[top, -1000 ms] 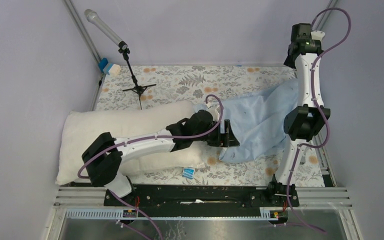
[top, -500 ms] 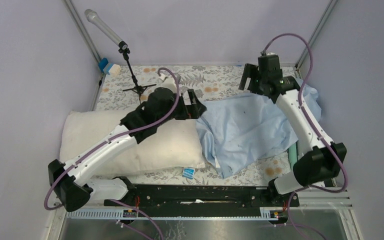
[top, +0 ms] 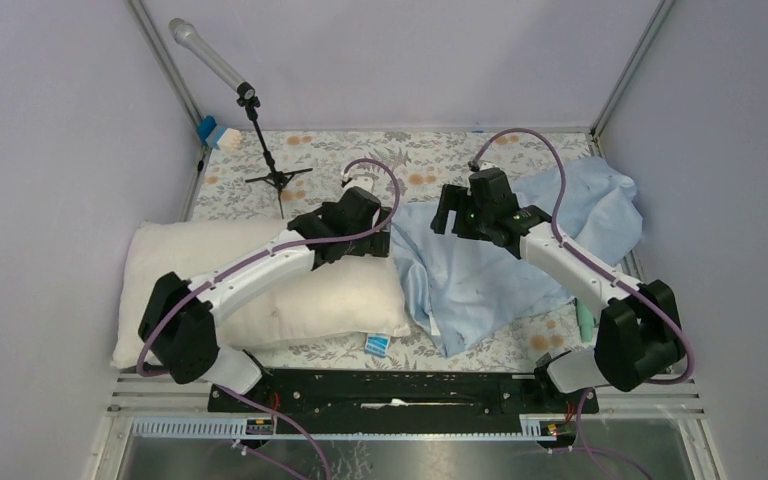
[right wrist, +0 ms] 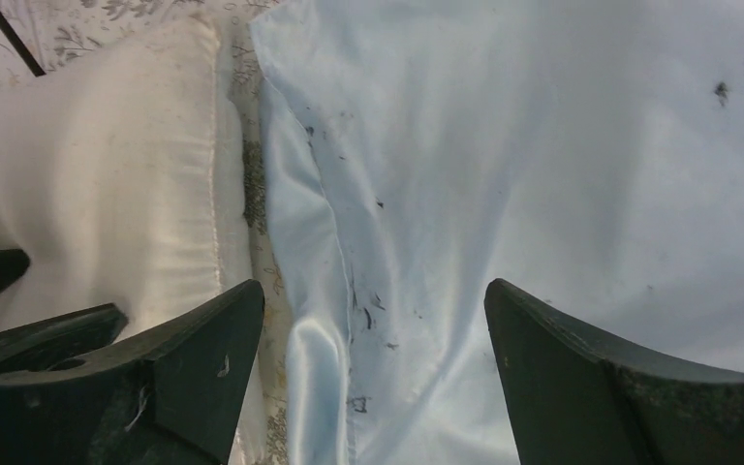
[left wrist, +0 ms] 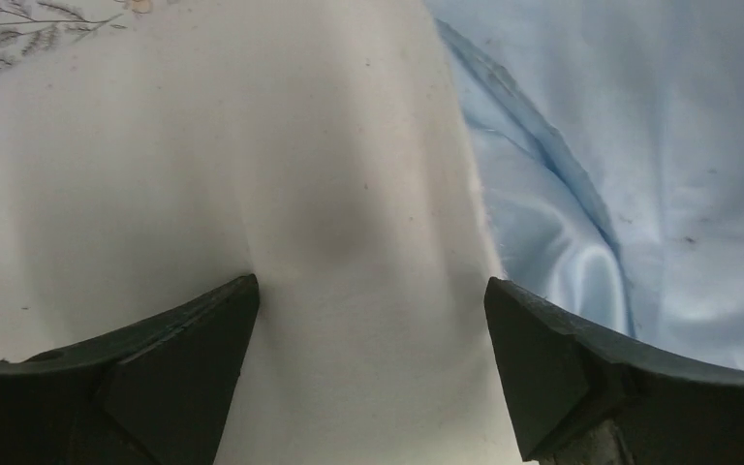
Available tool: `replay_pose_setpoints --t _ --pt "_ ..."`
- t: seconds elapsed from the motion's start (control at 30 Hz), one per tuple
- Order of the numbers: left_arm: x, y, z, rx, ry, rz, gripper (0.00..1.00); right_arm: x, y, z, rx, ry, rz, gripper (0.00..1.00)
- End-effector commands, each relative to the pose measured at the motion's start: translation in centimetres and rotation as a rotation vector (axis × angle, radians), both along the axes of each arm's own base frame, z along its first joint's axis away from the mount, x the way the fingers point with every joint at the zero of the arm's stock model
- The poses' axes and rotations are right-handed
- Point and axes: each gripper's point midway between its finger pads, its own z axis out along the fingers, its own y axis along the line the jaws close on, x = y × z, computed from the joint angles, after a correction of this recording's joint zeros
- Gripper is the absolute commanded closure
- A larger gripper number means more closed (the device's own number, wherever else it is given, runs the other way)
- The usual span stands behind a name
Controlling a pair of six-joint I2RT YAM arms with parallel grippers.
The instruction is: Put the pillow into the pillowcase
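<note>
The pillow [top: 340, 295] lies lengthwise on the floral cloth [top: 380, 160] of the bench, filling the left centre of the overhead frame. Its right end sits just beside the left hem of the pillowcase [top: 480, 280]. The pillowcase is spread flat and wrinkled across the right centre, with one corner bunched toward the upper right. None of the pillow is inside it.

The left hand [top: 384, 232] is released, jaws spread wide, low over the pillow's right end near its far corner. In its own camera the cream fabric [left wrist: 252, 174] fills the gap between the two dark fingers [left wrist: 194, 339], with blue cloth [left wrist: 659, 145] to the right. Whether the tips press into the pillow cannot be told.

The right hand [top: 442, 222] is also released and holds nothing. It hangs over the pillowcase's left edge, facing the other hand. Its camera shows the shiny folded hem [right wrist: 320, 252] between its fingers [right wrist: 203, 329], and the pillow [right wrist: 107, 165] at the left.

A microphone stand [top: 260, 140] stands at the upper left
</note>
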Motion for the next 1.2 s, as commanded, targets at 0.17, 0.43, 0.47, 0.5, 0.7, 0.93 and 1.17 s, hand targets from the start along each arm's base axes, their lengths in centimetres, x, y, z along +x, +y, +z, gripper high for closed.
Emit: replay_pose_setpoints --t 0.17,0.43,0.47,0.5,0.7,0.93,1.17 --pt "0.4 2.8 -5.0 0.113 0.024 0.128 0.97 2.5 4.5 -1.9 -0.001 -0.062 0.132 0.10" --pt "-0.5 4.8 4.1 -0.080 -0.125 0.167 1.00 3.9 7.7 -5.3 -0.071 -0.017 0.223 0.24" --pt "-0.8 5.0 4.7 -0.093 -0.133 0.170 1.00 4.0 8.2 -5.7 -0.080 -0.008 0.231 0.25" --pt "-1.0 5.3 5.4 -0.104 -0.142 0.173 1.00 4.2 8.5 -6.0 -0.089 -0.001 0.236 0.26" --pt "-2.1 6.0 8.9 -0.197 -0.205 0.174 1.00 4.5 10.0 -8.2 -0.119 0.046 0.258 0.40" --pt "-2.9 4.9 11.7 -0.298 -0.228 0.117 1.00 5.2 9.0 -9.6 -0.191 0.075 0.220 0.71" --pt "-4.0 1.3 11.9 -0.414 -0.169 -0.038 1.00 5.5 8.2 -5.8 -0.190 0.025 0.162 1.00"
